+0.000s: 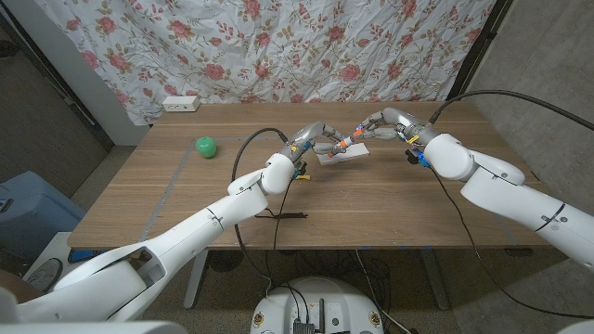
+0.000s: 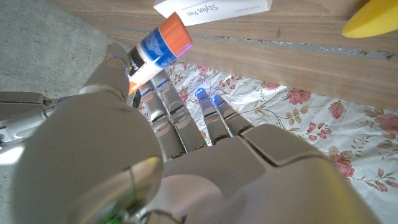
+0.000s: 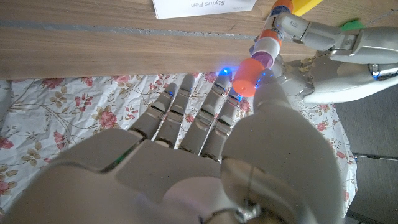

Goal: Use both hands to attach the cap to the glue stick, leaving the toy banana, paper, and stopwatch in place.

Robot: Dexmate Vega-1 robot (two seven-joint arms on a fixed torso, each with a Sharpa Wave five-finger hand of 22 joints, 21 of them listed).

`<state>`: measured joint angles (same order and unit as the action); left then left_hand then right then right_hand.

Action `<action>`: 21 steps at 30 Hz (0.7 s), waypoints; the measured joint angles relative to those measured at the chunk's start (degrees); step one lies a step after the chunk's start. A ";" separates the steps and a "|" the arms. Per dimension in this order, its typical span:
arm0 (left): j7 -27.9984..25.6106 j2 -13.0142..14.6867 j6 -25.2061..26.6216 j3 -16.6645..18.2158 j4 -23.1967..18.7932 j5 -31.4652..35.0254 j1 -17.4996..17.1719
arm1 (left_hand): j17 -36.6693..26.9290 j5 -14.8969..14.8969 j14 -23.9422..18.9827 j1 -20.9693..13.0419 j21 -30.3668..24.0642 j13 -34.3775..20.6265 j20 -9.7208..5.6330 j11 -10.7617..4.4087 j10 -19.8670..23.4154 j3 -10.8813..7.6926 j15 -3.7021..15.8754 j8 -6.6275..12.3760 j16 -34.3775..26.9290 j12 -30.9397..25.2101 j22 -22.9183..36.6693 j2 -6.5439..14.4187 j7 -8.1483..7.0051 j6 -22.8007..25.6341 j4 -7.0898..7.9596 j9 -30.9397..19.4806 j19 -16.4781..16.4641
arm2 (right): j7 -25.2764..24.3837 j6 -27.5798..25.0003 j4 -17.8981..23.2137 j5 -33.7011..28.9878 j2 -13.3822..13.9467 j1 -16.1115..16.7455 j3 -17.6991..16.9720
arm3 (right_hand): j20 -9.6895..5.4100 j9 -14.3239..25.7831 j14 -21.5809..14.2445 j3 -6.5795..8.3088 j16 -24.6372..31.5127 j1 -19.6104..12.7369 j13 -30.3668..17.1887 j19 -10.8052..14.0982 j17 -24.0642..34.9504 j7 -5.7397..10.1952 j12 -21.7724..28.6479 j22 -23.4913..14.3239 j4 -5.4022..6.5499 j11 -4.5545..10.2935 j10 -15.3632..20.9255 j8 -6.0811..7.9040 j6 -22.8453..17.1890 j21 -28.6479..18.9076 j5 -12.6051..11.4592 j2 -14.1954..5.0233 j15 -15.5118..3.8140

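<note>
Above the table's (image 1: pixel 186 199) far middle, your left hand (image 1: pixel 311 137) grips the glue stick (image 2: pixel 158 50) while your right hand (image 1: pixel 380 123) pinches the orange cap (image 3: pixel 247 76) just beside its tip; the paper (image 1: pixel 342 154) lies beneath, the yellow toy banana (image 2: pixel 372 18) nearby.

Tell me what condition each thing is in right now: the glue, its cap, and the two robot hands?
Glue stick: uncapped, lifted off the table, held by the left hand.
Cap: off the stick, pinched by the right hand, close to the stick's open end.
Left hand: grips the glue stick.
Right hand: holds the cap.
Paper: lying flat on the table.
</note>
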<state>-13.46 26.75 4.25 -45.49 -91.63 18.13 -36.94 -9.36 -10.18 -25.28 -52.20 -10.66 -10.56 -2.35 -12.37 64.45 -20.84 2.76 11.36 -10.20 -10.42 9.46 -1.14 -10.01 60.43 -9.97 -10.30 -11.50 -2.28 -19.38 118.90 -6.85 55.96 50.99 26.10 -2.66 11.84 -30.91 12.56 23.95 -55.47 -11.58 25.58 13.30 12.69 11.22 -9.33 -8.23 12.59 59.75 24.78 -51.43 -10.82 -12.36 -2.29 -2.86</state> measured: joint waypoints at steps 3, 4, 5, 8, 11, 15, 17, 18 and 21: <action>0.01 -0.05 -0.06 -0.03 0.10 -0.05 0.04 | 0.00 0.00 0.00 0.00 0.00 0.00 0.00 0.00 0.00 0.00 0.00 0.00 0.00 0.00 0.00 0.00 0.00 0.00 0.00 0.00 0.00 | 0.00 -0.13 0.01 0.01 0.00 -0.01 0.02 | 0.00 0.00 0.00 -0.54 0.00 -0.01 0.00 0.00 0.00 0.00 0.00 0.00 -0.07 0.00 0.00 -0.05 0.00 0.00 0.00 0.01 0.00; 0.01 -0.05 -0.09 -0.03 0.10 -0.06 0.04 | 0.00 0.00 0.00 0.00 0.00 0.00 0.00 0.00 0.00 0.00 0.00 0.00 0.00 0.00 0.00 0.00 0.00 0.00 0.00 0.00 0.00 | 0.00 -0.13 0.05 0.01 0.02 -0.01 0.02 | 0.00 -0.01 0.00 -0.54 0.00 -0.01 0.00 0.00 0.00 0.00 0.00 0.00 -0.07 0.00 0.00 -0.05 0.00 0.00 0.00 0.01 0.00; 0.01 -0.15 -0.12 -0.07 0.26 -0.08 0.14 | 0.00 0.00 0.00 0.00 0.00 0.00 0.00 0.00 0.00 0.00 0.00 0.00 0.00 0.01 0.00 0.00 0.00 0.00 0.00 0.00 0.00 | 0.00 -0.27 0.10 0.03 0.05 0.02 0.02 | 0.00 -0.01 0.00 -0.54 0.00 -0.01 0.00 0.00 0.00 0.00 0.00 0.00 -0.07 0.00 0.00 -0.05 0.00 0.00 0.00 0.01 0.00; 0.01 -0.21 -0.20 -0.13 0.41 -0.09 0.19 | 0.00 0.00 0.00 0.00 0.00 0.00 0.00 0.00 -0.01 0.00 0.00 0.00 0.00 0.03 0.00 0.00 0.00 0.00 0.00 0.00 0.00 | -0.05 -0.42 0.24 0.05 0.10 0.13 0.02 | 0.00 -0.01 0.00 -0.54 0.00 -0.01 0.00 0.00 0.00 0.00 0.00 -0.13 -0.07 0.00 0.00 -0.05 0.00 0.00 0.00 0.01 0.00; 0.01 -0.26 -0.25 -0.16 0.48 -0.11 0.24 | 0.00 0.02 0.00 0.00 0.00 0.01 0.00 0.01 -0.01 0.00 0.00 0.00 0.00 0.06 0.00 0.00 0.00 0.00 0.00 0.00 0.00 | -0.13 -0.47 0.32 0.05 0.11 0.20 0.02 | 0.00 -0.01 0.18 -0.54 0.00 -0.01 0.00 0.00 0.00 0.00 0.00 -0.16 -0.07 0.00 0.00 -0.05 0.00 0.00 0.00 0.02 0.18; 0.01 -0.36 -0.26 -0.23 0.61 -0.12 0.32 | 0.00 0.04 0.00 0.00 0.00 0.02 0.00 0.02 -0.02 0.00 0.00 0.00 0.00 0.06 0.00 0.00 0.00 0.00 0.00 0.00 0.00 | -0.33 -0.57 0.44 0.06 0.11 0.28 0.04 | 0.00 0.00 0.21 -0.54 0.00 -0.02 0.00 0.00 0.00 0.00 0.00 -0.16 -0.07 0.00 0.00 -0.06 0.00 0.00 0.00 0.02 0.21; 0.01 -0.41 -0.32 -0.26 0.71 -0.14 0.37 | 0.00 0.05 0.00 0.00 0.00 0.02 0.00 0.02 -0.02 0.00 0.00 0.00 0.00 0.07 0.00 0.00 0.00 0.00 0.00 0.00 0.00 | -0.45 -0.64 0.52 0.06 0.10 0.35 0.09 | 0.00 0.01 0.21 -0.54 0.00 -0.02 0.00 0.00 0.01 0.00 0.00 -0.16 -0.07 0.00 0.00 -0.06 0.00 0.00 0.00 0.02 0.21; 0.01 -0.41 -0.34 -0.26 0.71 -0.14 0.37 | 0.00 0.05 0.00 0.00 0.00 0.03 0.00 0.10 -0.10 0.00 0.00 0.00 0.00 0.07 0.00 0.00 0.00 0.00 0.00 0.00 0.00 | -0.45 -0.64 0.54 0.06 0.09 0.38 0.11 | 0.00 0.02 0.21 -0.54 0.00 -0.02 0.00 0.00 0.01 0.00 0.00 -0.16 -0.07 0.00 0.00 -0.06 0.00 0.00 0.00 0.02 0.21; 0.01 -0.43 -0.45 -0.28 0.75 -0.16 0.38 | 0.00 0.05 0.00 0.00 0.00 0.03 0.00 0.10 -0.10 0.00 0.00 0.00 0.00 0.07 0.00 0.00 0.00 0.00 0.00 0.00 0.00 | -0.50 -0.67 0.58 0.06 0.05 0.44 0.16 | 0.00 0.03 0.21 -0.54 0.00 -0.02 0.00 0.00 0.01 0.00 0.01 -0.15 -0.07 0.00 0.01 -0.07 0.00 0.00 0.00 0.02 0.21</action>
<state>-13.45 26.32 3.80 -45.77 -90.88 17.98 -36.56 -9.36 -10.13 -25.28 -52.20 -10.66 -10.53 -2.35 -12.27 64.35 -20.84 2.76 11.36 -10.20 -10.35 9.46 -1.14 -10.01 60.43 -9.97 -10.30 -11.50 -2.78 -20.05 119.47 -6.79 56.01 51.44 26.26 -2.66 11.86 -30.70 12.02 23.94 -55.49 -11.58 25.57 13.31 12.69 11.23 -9.48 -8.29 12.59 59.76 24.71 -51.43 -10.82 -12.36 -2.27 -2.65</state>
